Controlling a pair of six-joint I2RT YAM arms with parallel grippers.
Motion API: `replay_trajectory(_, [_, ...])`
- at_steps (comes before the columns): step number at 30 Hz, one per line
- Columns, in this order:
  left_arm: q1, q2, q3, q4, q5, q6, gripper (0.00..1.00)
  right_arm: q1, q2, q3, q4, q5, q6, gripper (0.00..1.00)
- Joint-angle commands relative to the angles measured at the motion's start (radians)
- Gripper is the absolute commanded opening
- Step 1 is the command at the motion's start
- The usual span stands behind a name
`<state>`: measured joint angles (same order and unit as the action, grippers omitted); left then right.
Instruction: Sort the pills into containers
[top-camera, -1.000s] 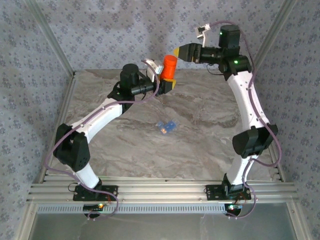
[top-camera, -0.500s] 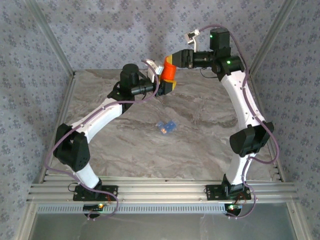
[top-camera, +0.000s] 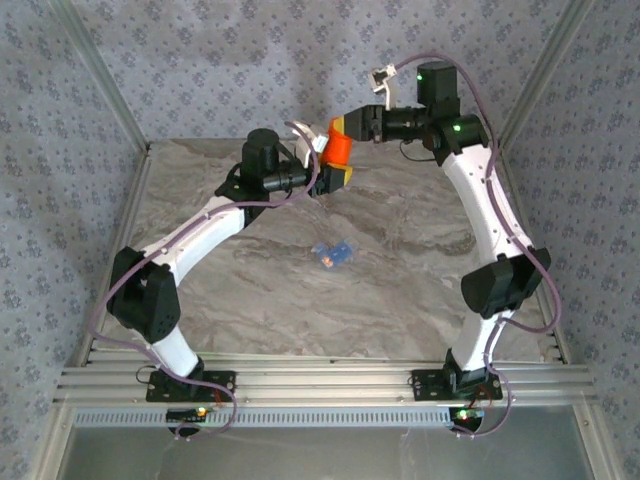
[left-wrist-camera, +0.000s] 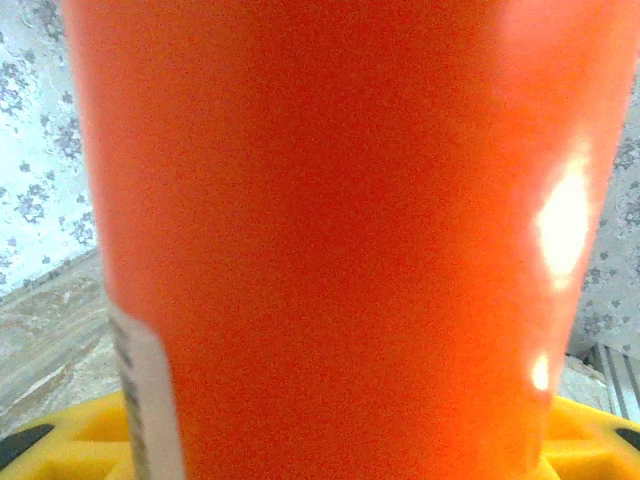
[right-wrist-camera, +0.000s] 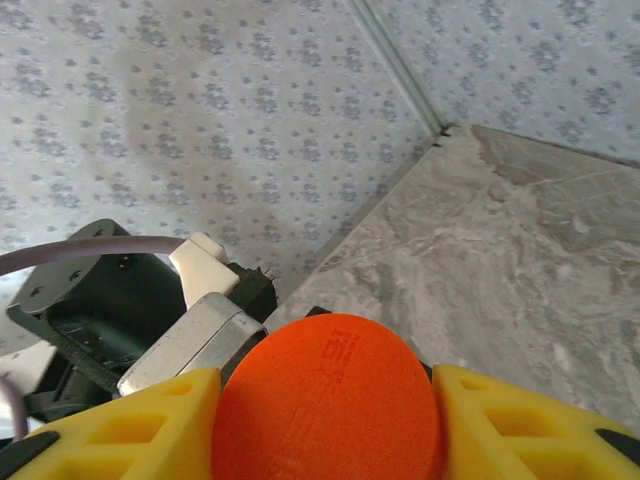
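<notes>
Grey floral-patterned walls (top-camera: 200, 60) enclose a marble-veined tabletop (top-camera: 400, 270); metal corner posts (top-camera: 110, 85) rise upper left and right; aluminium rails (top-camera: 320, 385) span the bottom.

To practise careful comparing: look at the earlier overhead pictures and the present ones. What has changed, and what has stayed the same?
The right gripper swung left, from open air beside the orange bottle, and closed its fingers around the bottle's cap, seemingly gripping it. The left gripper holds the bottle upright above the table as before; the blue pill box lies unmoved mid-table.
</notes>
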<state>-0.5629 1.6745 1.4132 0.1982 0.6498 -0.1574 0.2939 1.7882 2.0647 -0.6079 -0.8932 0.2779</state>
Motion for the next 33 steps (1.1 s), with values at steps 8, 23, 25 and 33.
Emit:
replay_trajectory(8, [0.004,-0.009,0.043,0.083,-0.01,-0.001,0.0,0.122,-0.223,-0.353,0.196,0.442,0.201,0.47])
replay_trajectory(23, [0.007,-0.01,0.037,0.08,-0.011,0.0,0.0,0.057,-0.208,-0.213,0.164,0.394,0.265,0.75])
replay_trajectory(25, [0.006,-0.012,0.036,0.078,-0.006,0.001,0.0,0.015,-0.219,-0.206,0.185,0.362,0.269,0.81])
replay_trajectory(33, [0.01,-0.008,0.049,0.069,0.021,-0.005,0.0,-0.088,-0.172,-0.138,0.172,0.096,0.14,0.89])
